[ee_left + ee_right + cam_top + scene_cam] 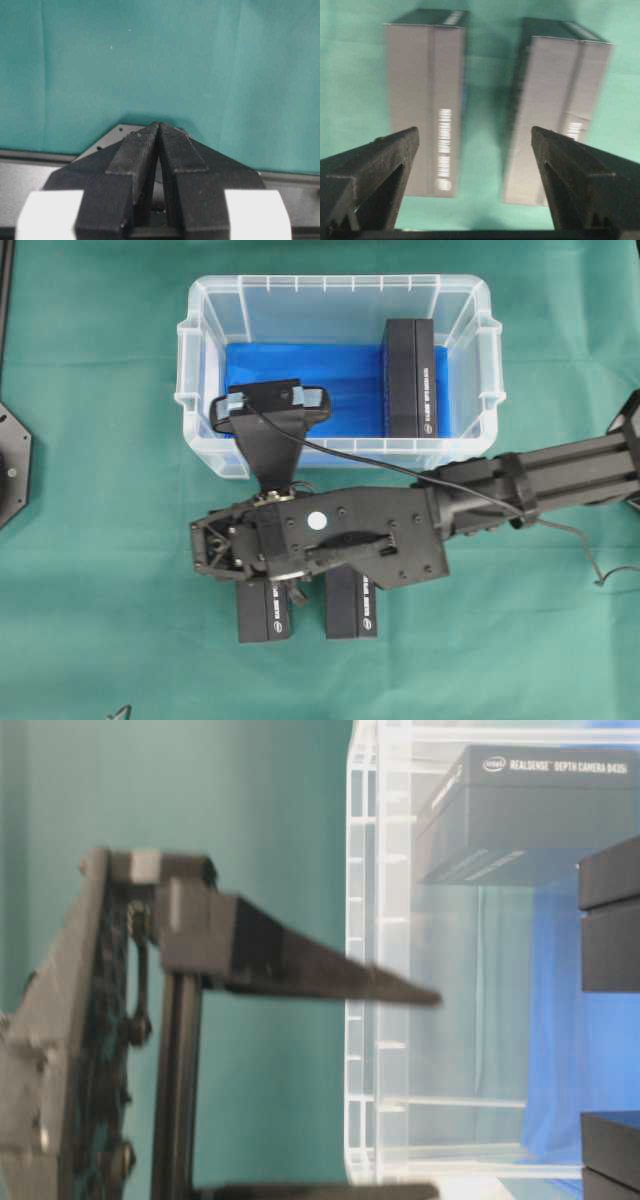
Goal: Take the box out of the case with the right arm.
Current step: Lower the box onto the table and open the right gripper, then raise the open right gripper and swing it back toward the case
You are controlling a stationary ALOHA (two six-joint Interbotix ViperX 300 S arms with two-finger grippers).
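1. Overhead: the right end effector (pixel 205 545) hangs outside the case (pixel 200 360); one box (pixel 409 378) stands inside at its right end.
2. Table level: its label reads "Intel RealSense Depth Camera D435i".
3. Left wrist: the left end effector (pixel 159 131) is closed, empty.
4. Right wrist: jaws wide, empty, above two boxes (pixel 426 100) on the bench (pixel 350 75). Advice: straddle the box's narrow sides.

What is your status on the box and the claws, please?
Right claw open, empty, above two boxes on the cloth. Left claw shut, empty. One box in the case, nothing blocking it.
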